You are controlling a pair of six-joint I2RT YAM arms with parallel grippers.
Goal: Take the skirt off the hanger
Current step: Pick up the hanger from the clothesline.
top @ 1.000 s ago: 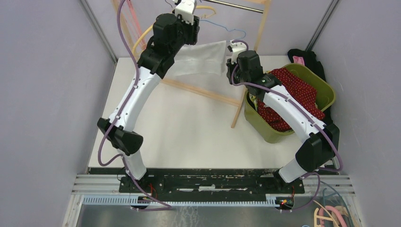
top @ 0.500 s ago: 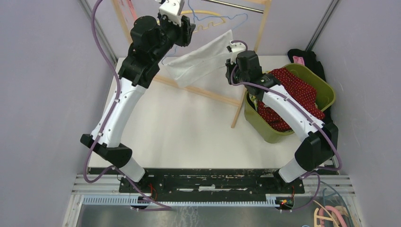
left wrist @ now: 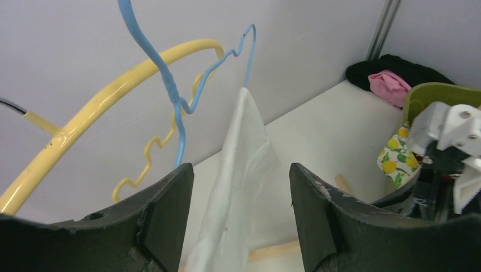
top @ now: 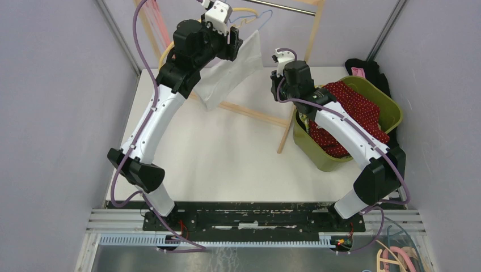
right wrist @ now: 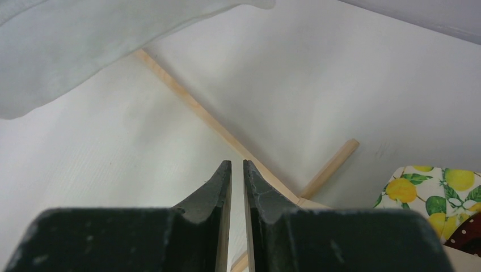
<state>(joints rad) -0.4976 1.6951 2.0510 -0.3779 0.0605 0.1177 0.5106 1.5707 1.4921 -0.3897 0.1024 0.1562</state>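
Top external view: the white skirt (top: pixel 230 71) is seen hanging at about 12 o'clock, over the far edge of the table (top: pixel 227 158). Its top corner is caught on one end of the blue hanger (left wrist: pixel 180 102), and the rest droops down toward 7 o'clock. A yellow hanger (left wrist: pixel 102 96) is seen just beside the blue one, at 10 o'clock in the left wrist view.

The left gripper (left wrist: pixel 241 170) is held up high by the skirt. Its fingers (left wrist: pixel 164 221) are spread wide apart. The skirt is seen in the gap between them, but it is not pinched. Whether the cloth touches a finger cannot be told.

The right gripper (right wrist: pixel 237 164) is found at 1 o'clock high above the table, apart from the skirt. Its fingers are pulled nearly together, with only a thin slit left, and nothing is held. Under it the bars of the wooden rack (right wrist: pixel 193 105) are seen.

A green bin (top: pixel 395 110) is placed at 3 o'clock, with a red spotted cloth (top: pixel 351 107) piled in it. A black cloth (top: pixel 368 68) is seen behind the bin at 2 o'clock.
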